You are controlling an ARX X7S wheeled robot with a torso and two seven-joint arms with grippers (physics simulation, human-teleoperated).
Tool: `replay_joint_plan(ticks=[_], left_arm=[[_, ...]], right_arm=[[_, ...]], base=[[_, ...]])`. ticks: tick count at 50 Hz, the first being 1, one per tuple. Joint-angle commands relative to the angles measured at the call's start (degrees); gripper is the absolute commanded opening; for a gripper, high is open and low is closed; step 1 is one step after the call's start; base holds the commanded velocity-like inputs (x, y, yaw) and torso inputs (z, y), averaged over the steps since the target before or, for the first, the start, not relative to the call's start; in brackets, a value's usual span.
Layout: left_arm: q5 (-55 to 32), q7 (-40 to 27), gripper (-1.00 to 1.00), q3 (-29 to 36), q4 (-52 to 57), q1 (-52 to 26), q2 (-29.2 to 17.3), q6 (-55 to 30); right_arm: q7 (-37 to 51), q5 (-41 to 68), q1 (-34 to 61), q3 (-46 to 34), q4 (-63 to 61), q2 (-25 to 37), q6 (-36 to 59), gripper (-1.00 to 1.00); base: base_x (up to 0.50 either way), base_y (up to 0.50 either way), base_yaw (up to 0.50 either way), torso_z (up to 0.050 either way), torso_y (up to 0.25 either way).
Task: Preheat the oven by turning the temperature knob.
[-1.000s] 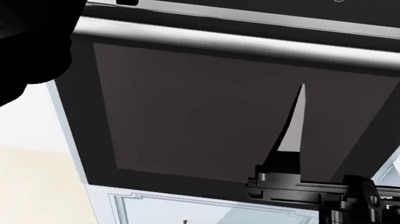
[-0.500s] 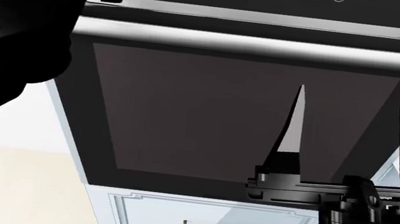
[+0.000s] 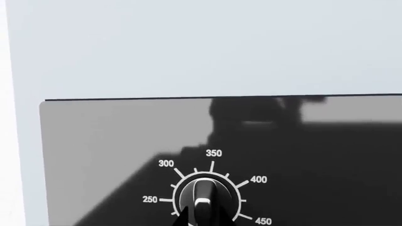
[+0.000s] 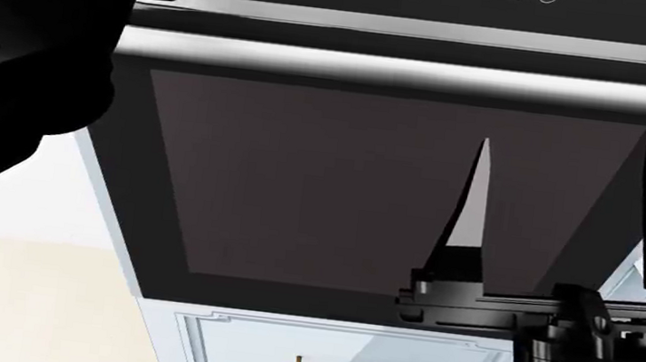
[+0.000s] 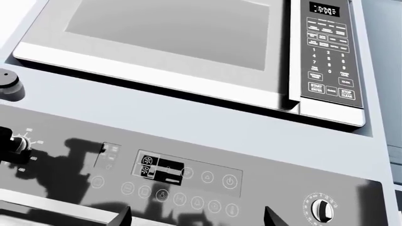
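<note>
**A:** Movement is showing only on the left side. Against a second ago, the black left arm is shifting its wrist end across the top corner of the head view. I am reading that as the wrist rolling.

**B:** Is that helping the preheat?

**A:** Probably. The round black temperature knob with the white pointer is sitting at the left end of the control strip on the large black glass-doored oven, above the long silver bar handle. Its pointer is lying close to the 350 mark. I am judging that the turn is underway or nearly done.

**B:** And the left gripper?

**A:** It is crowding the knob, but the pictures are hiding its jaws, so I cannot tell whether they are pinching it.

**B:** The right one?

**A:** The right gripper is idling before the door glass with its jaws spread wide and nothing between them. It is barely dipping from where it was.

**B:** Anything else up there?

**A:** A silver microwave with a keypad is sitting above the strip.
</note>
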Motion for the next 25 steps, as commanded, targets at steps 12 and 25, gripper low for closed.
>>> replay_joint_plan(ticks=[12,25], left_arm=[[-0.32,0.71,-1.00,0.37,-2.13,-0.11,1.25,1.21],[0.30,1.53,-1.00,0.68,-2.87,-0.16,1.34,1.82]], right_arm=[[0.08,-0.14,-0.50,-0.13,0.01,-0.01,-0.50,1.00],[0.14,-0.06,-0.36,-0.17,0.01,0.00,-0.17,1.00]], base=[[0.00,0.00,0.00,0.000,0.000],[0.00,0.00,0.00,0.000,0.000]])
